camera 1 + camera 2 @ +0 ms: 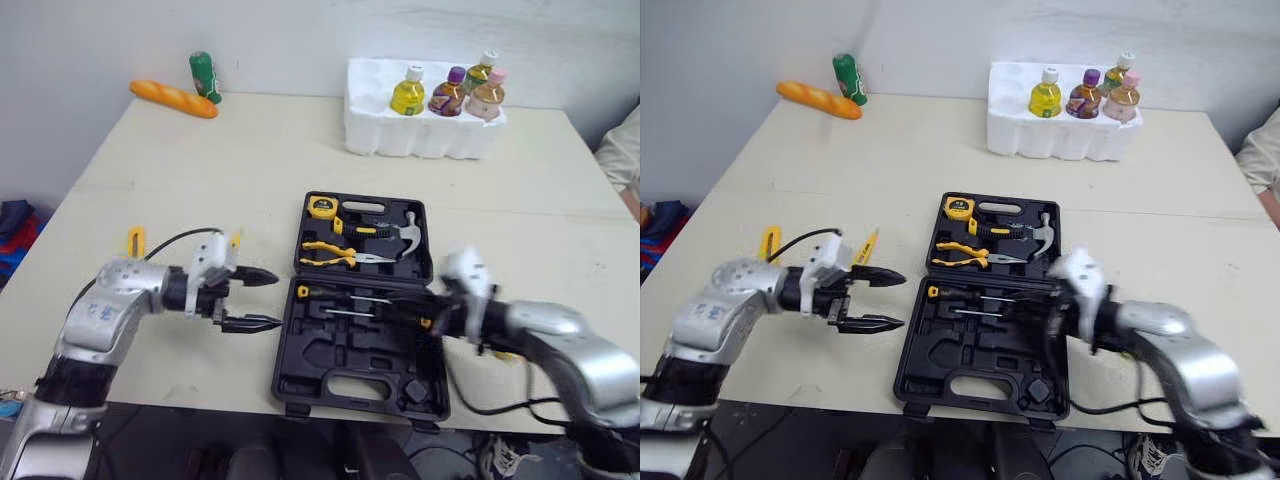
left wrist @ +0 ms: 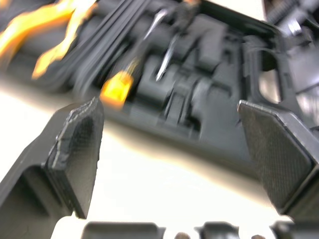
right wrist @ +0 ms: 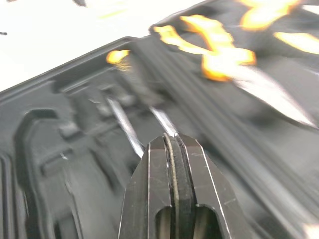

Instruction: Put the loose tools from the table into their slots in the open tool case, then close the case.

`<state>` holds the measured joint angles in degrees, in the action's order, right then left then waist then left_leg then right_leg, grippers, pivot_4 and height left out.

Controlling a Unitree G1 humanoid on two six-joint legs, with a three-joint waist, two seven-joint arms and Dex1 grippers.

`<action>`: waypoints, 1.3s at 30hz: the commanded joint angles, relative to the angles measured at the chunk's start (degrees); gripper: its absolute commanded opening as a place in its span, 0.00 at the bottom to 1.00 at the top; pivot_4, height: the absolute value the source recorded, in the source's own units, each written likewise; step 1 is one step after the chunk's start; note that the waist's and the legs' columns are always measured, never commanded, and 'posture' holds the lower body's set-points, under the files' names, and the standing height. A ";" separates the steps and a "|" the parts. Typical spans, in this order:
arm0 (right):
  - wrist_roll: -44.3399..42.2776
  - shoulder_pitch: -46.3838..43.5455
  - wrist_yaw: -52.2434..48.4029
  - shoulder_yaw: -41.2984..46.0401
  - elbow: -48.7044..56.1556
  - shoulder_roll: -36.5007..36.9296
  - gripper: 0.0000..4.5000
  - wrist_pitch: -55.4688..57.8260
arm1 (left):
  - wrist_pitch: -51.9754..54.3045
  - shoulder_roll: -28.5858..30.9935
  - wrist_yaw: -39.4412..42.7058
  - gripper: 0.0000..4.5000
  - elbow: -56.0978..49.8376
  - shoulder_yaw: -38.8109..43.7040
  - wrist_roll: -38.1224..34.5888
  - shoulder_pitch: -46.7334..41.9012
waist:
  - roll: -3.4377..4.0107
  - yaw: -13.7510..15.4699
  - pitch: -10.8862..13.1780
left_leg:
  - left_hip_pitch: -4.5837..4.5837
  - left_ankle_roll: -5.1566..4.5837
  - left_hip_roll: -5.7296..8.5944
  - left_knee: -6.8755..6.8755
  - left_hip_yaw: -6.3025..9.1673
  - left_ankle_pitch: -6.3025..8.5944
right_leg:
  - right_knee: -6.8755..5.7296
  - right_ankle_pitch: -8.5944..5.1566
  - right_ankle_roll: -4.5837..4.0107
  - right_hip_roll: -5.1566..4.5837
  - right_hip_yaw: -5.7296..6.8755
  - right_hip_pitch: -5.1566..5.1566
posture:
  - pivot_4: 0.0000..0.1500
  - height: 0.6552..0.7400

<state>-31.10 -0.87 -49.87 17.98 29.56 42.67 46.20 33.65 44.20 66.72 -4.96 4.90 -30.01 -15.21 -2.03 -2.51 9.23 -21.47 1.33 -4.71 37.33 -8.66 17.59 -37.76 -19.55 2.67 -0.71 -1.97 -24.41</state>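
You get the head stereo pair looking down over the table; both wrist cameras sit close, sharing the tool case ahead of their jaws.

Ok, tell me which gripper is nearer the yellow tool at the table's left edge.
Left. The left gripper hangs open between the yellow tool and the case; the right gripper is beyond, over the case.

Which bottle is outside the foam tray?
The green bottle, next to the bread at the far left corner; the other four sit in the white tray.
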 commanded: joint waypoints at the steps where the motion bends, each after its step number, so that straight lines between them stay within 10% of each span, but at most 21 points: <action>1: -1.91 10.48 -5.14 15.83 0.26 3.97 0.39 -0.82 | 4.82 3.44 -1.55 1.00 -1.48 13.25 -5.48 8.72 | 0.00 -0.08 0.02 | 0.00 0.00 0.00 -0.01 0.00 0.00 | 0.01 0.00 0.00 0.01 -0.01 0.00 | 1.00 0.93; 7: 1.67 22.75 -9.53 31.76 -12.36 7.40 0.98 -7.14 | 5.35 5.76 -4.02 1.00 6.62 30.87 -5.92 22.60 | -0.08 -0.84 0.26 | 0.68 -0.35 0.03 -0.14 0.02 0.18 | 0.24 0.05 -0.07 -0.02 0.01 0.64 | 1.00 0.93; 17: 5.97 23.12 -11.86 35.14 -32.07 12.45 0.98 -17.94 | -4.36 7.56 -12.86 1.00 24.71 36.05 -0.73 18.52 | -0.25 -0.76 0.43 | 1.04 -0.22 0.04 -0.42 -0.02 0.18 | 0.87 -0.06 -1.28 -0.14 0.01 1.06 | 1.00 0.93; 26: -6.65 18.36 -10.59 30.11 -12.95 10.26 0.98 -6.49 | 5.73 -2.33 -22.20 1.00 -5.45 26.53 -6.43 18.33 | -0.05 -0.71 0.45 | 1.12 -0.01 0.01 -1.25 0.00 0.01 | 0.86 0.28 -0.33 0.09 0.03 0.88 | 1.00 0.93; 39: -25.03 -5.49 2.00 8.91 11.39 13.56 0.98 3.08 | 25.20 -11.09 -53.28 1.00 -12.22 5.13 8.60 -2.22 | -0.21 -0.58 0.60 | 1.04 0.24 0.08 -0.87 0.15 -0.36 | 0.67 0.41 -0.06 0.22 -0.09 0.95 | 1.00 0.93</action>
<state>-54.64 -5.12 -48.99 28.26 39.14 55.62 49.13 57.44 33.34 15.80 -17.11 11.17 -23.54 -16.29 -2.25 -3.08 9.83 -20.43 1.59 -4.63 36.46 -8.51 17.22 -37.09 -19.13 2.61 -0.49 -2.05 -23.46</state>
